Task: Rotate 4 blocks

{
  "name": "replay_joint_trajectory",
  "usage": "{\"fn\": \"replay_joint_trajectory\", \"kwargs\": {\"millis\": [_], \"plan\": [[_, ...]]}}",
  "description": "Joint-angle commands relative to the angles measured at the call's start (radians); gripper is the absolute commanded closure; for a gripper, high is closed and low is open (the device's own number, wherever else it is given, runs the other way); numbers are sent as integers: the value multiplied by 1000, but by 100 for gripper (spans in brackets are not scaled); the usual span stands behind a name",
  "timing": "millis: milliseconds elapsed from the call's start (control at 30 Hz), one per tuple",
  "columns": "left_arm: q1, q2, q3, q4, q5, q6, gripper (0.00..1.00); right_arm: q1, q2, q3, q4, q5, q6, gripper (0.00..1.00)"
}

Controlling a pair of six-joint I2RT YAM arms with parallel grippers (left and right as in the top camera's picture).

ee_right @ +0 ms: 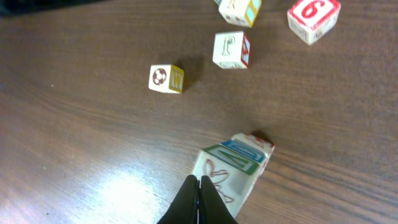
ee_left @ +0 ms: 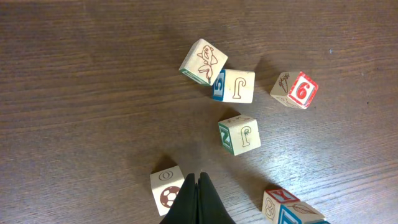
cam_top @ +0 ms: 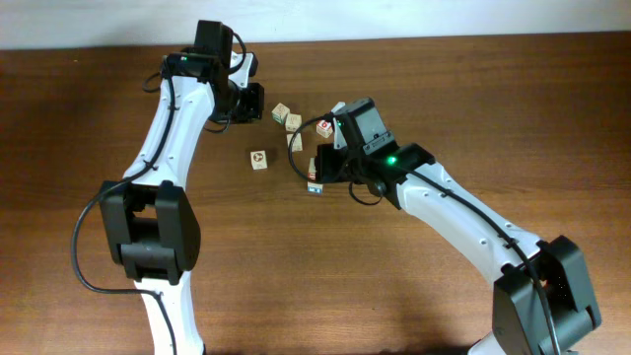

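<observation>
Several pale wooden letter blocks lie in a loose cluster. The left wrist view shows a cat-face block (ee_left: 203,61), a blue-sided J block (ee_left: 234,86), a green-sided J block (ee_left: 239,134), a soccer-ball block (ee_left: 166,188) and a red-bordered 6 cube (ee_left: 295,89). My left gripper (ee_left: 198,177) is shut and empty, its tip high above the table. My right gripper (ee_right: 198,180) is shut and empty, right at a block with a red outline drawing (ee_right: 222,177) that adjoins a blue-and-green one (ee_right: 245,152). I cannot tell if it touches.
A Y block (ee_left: 280,200) adjoins a blue-faced one (ee_left: 303,214) at the lower right of the left wrist view. Both white arms reach over the brown wooden table (cam_top: 444,79), the left arm (cam_top: 173,118) from the left, the right arm (cam_top: 454,212) from the lower right.
</observation>
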Motion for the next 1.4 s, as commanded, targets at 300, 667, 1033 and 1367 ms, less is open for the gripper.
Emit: {"fn": "replay_joint_trajectory", "kwargs": {"millis": [300, 667, 1033, 1367], "plan": [[76, -193, 228, -119, -174, 12, 100, 2, -223, 237, -306, 283, -216, 85], [76, -431, 228, -245, -388, 13, 1, 3, -1129, 239, -748, 608, -212, 2], [76, -431, 228, -245, -388, 13, 1, -202, -1262, -75, -515, 593, -321, 2], [76, -431, 228, -245, -388, 13, 1, -436, -1693, -1009, 293, 304, -475, 2]]}}
